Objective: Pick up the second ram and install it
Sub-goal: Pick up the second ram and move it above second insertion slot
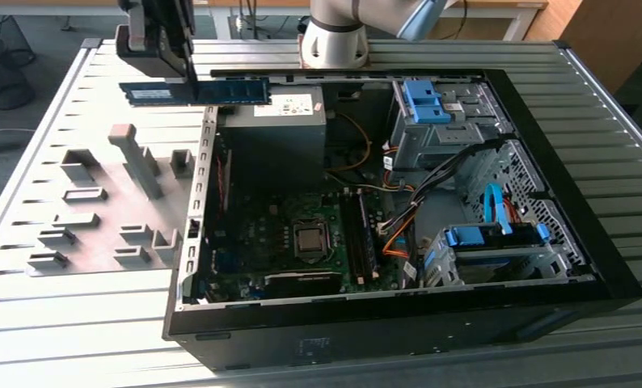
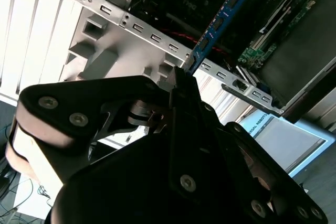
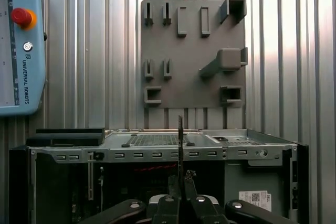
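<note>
— Hand (image 1: 186, 79)?
— Pointing down, clenched on the second ram (image 1: 234, 90) partway along its length.
— And the ram?
— Held level, on edge, clear above the rim of the open computer case (image 1: 407, 343).
— Around it?
— Grey fixture plate (image 1: 105, 174) beside the case, flat on the counter (image 1: 84, 331).

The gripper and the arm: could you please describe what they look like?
The gripper is matte black: broad rounded linkage plates fastened with silver screws, tapering to a narrow tip. The arm is a smooth silver-grey tube with a light blue cap.
</note>
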`<move>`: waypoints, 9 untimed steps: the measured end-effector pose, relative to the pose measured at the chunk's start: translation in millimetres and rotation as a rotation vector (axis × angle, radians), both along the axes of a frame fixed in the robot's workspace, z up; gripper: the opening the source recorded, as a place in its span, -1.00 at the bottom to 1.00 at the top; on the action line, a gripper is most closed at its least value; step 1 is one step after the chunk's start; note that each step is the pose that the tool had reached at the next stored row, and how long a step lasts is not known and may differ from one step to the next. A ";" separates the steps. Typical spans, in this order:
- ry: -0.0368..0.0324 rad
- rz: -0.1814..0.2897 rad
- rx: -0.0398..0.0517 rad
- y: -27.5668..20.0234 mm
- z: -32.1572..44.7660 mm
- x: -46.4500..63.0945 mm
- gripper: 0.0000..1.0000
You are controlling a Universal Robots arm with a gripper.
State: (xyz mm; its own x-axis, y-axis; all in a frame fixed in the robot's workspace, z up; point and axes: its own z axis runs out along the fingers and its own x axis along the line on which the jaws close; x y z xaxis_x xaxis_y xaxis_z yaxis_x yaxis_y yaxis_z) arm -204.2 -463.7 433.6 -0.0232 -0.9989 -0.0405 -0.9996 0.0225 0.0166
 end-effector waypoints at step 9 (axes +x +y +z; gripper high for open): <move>-0.0001 0.000 0.0000 0.0 0.0 21.9 -0.73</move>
State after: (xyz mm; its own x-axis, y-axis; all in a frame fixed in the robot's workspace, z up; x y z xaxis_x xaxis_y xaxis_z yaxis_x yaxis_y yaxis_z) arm -182.3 -463.8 433.6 -0.0231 -0.9989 -0.0405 -0.9996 0.0225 0.0166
